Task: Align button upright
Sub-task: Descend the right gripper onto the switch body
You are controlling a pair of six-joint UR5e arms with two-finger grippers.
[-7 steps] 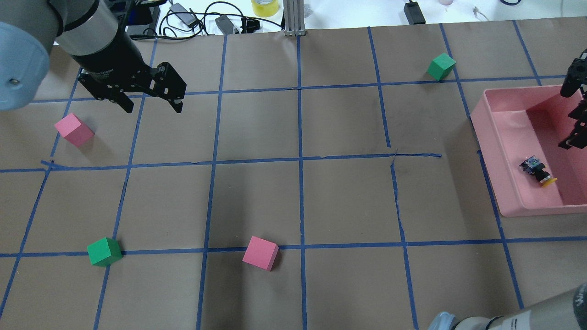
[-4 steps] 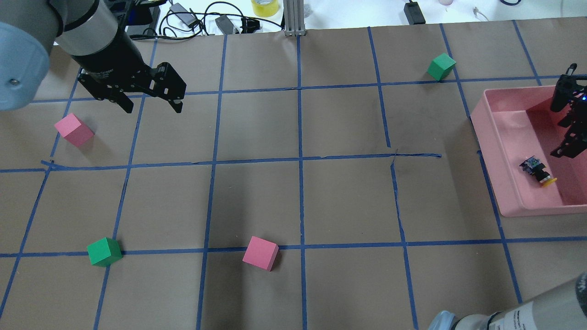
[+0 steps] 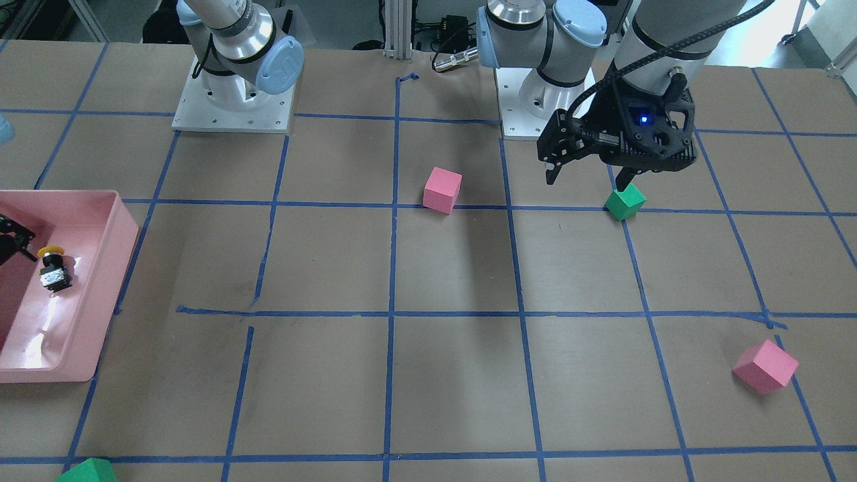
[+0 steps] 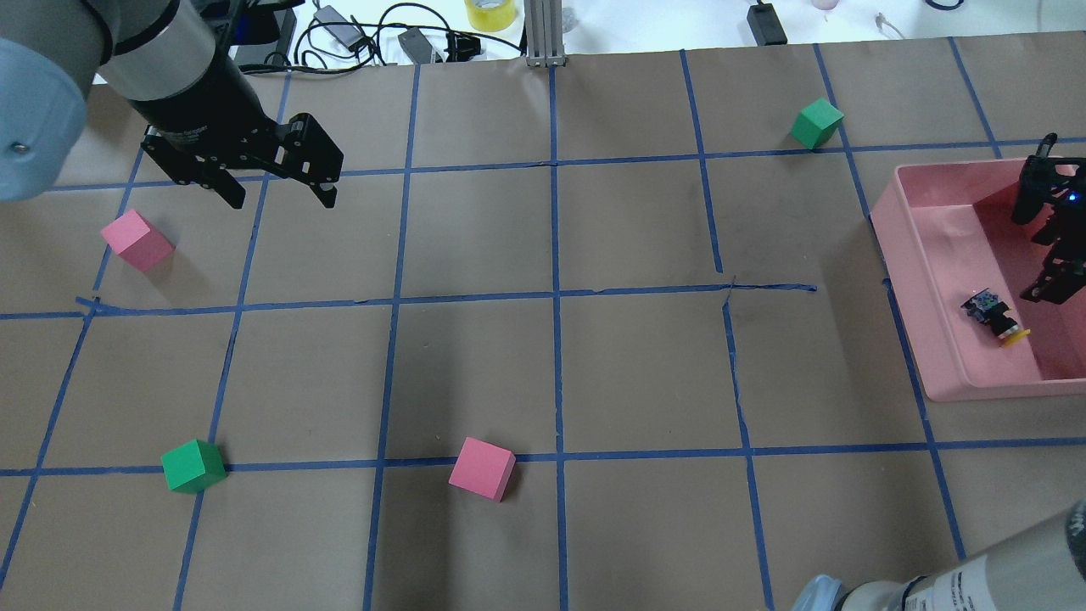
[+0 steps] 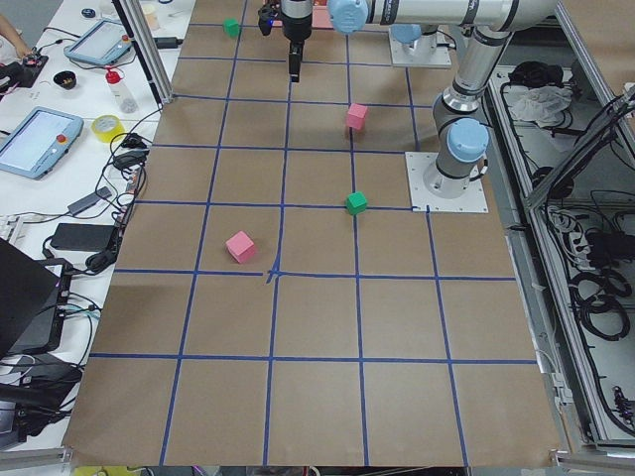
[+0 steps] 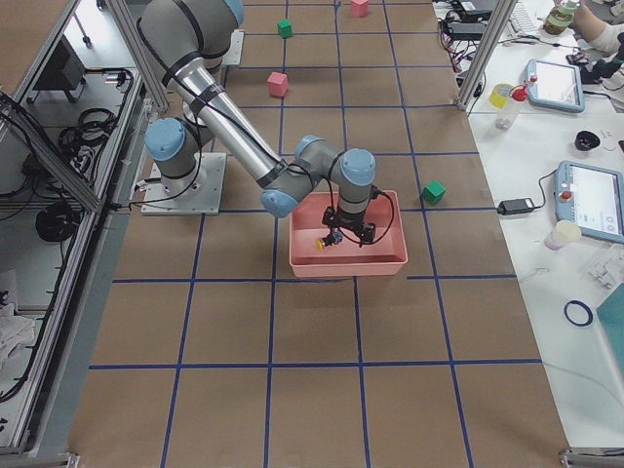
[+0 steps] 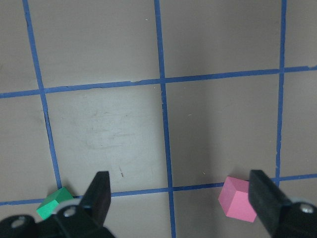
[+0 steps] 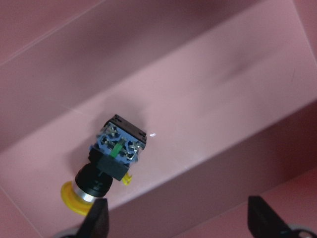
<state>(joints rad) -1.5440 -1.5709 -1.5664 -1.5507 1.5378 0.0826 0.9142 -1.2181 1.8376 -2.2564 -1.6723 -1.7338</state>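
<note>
Since the earlier pictures, the right gripper (image 8: 178, 220) has been brought further into the pink bin (image 4: 908, 280) and nearer to the button (image 8: 111, 158). Its jaws are held wide apart and nothing is gripped. The button is lying on its side on the bin floor, with its yellow cap (image 8: 74, 196) pointed at the near wall. It is not centred between the jaws; it is seen close to one finger.

The left gripper (image 7: 178, 198) is also spread wide and empty. It is hung over the table (image 4: 645, 365), between a pink cube (image 7: 237, 198) and a green cube (image 7: 54, 202), well apart from the bin.

Trouble could come if the gripper is lowered as it is. One finger may be set down on the cap, and the button could be pushed away or rolled on its round cap. The bin wall could be bumped too, as it is close.
</note>
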